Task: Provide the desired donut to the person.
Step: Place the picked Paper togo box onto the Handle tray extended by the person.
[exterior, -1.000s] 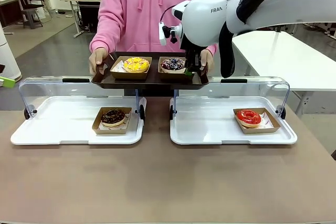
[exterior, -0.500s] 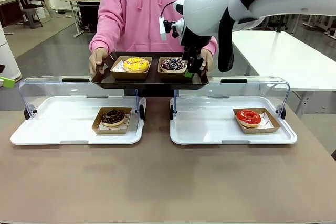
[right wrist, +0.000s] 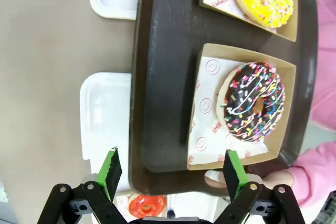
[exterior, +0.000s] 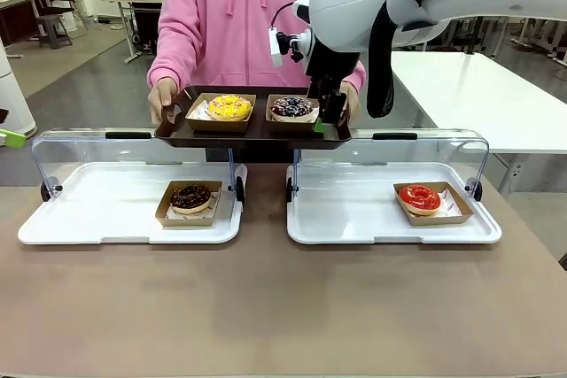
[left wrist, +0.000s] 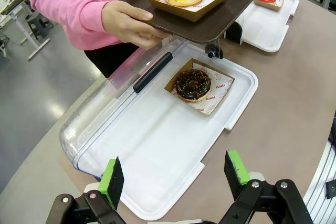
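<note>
Since the earlier frame the right gripper [exterior: 330, 115] has risen slightly above the dark brown tray [exterior: 257, 133], fingers spread and holding nothing, beside the square cardboard box with the chocolate sprinkled donut [exterior: 291, 108]. Left of centre, the person [exterior: 232, 15] holds the tray with the yellow-glazed donut [exterior: 229, 108]; below, glossy white trays carry a chocolate donut [exterior: 190, 196] and a red ring donut [exterior: 419, 197]. Left gripper [left wrist: 176, 174] hangs open over the lower-left tray edge.
</note>
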Controlling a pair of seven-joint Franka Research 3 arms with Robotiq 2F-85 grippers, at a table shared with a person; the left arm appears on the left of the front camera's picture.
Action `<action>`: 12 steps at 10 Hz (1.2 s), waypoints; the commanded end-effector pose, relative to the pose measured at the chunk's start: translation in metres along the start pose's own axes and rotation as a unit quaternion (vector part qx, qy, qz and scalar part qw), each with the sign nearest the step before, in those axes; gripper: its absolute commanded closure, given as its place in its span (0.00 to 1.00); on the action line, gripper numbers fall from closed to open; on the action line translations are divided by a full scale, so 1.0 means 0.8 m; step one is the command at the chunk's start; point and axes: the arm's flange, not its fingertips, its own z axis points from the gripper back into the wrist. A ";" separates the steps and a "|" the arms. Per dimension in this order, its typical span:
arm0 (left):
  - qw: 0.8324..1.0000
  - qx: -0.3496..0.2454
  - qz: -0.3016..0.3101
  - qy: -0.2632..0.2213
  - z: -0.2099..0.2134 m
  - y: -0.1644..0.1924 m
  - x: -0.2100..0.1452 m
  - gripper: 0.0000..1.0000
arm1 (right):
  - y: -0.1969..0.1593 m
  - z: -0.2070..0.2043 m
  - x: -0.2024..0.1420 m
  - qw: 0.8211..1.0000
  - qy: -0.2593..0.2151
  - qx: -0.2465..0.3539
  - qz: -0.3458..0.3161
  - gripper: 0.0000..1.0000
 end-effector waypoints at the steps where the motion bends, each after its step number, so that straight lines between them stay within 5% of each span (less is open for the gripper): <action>1: 1.000 0.005 0.005 0.007 -0.002 -0.007 -0.003 0.00 | 0.002 -0.002 0.002 1.000 -0.004 -0.008 0.003 0.00; 12: 1.000 0.005 0.005 0.007 -0.002 -0.007 -0.003 0.00 | 0.000 0.001 0.004 1.000 -0.001 -0.001 0.003 0.00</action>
